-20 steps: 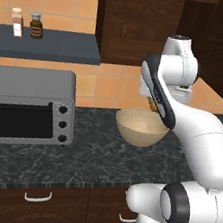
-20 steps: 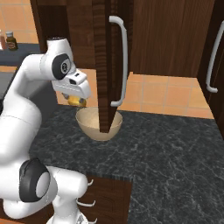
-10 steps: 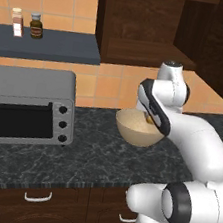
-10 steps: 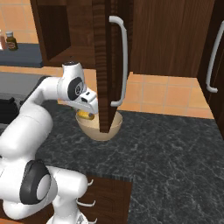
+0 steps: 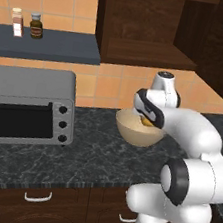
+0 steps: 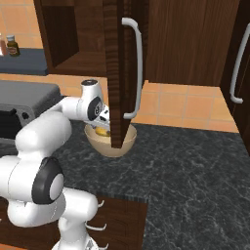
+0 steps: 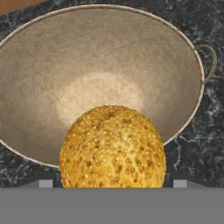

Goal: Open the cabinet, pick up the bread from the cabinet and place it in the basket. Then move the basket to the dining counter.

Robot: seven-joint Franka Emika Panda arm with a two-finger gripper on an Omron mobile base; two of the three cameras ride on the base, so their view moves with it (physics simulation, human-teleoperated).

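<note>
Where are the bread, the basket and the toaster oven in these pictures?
bread (image 7: 113,146): hand view, middle of its seeded crust.
basket (image 7: 100,57): hand view, bare inner wall above the bread.
toaster oven (image 5: 16,122): left base view, its dark glass door.

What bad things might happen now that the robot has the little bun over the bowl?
1. The bread sits between the gripper fingers near the front rim of the basket, not over its middle. Let go here, it might bounce off the rim onto the black worktop.
2. The open cabinet door hangs just beside the hand. Lifting carelessly, the arm might bump it.
3. Pushing lower might shove the light basket along the worktop.
</note>
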